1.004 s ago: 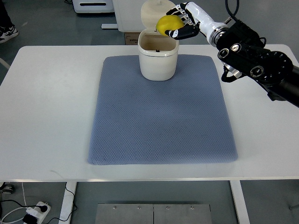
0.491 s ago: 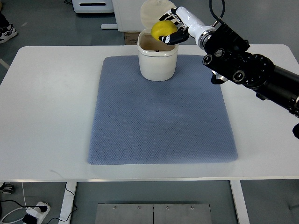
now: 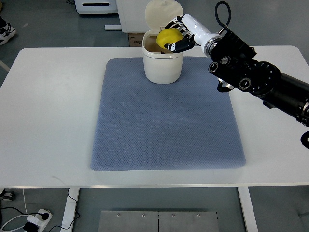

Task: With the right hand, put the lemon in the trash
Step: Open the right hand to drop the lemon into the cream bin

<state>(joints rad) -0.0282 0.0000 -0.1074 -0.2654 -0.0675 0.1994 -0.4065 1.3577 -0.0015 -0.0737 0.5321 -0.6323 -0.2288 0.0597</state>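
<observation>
Yellow lemon gripped in curled right robot hand, arm outstretched — poised over open trash bin

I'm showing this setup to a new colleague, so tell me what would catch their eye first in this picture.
The bright yellow lemon stands out most, held in the right hand just over the open mouth of the cream trash bin at the far edge of the blue-grey mat. Next comes the bulky black right arm reaching in from the right across the white table.
</observation>
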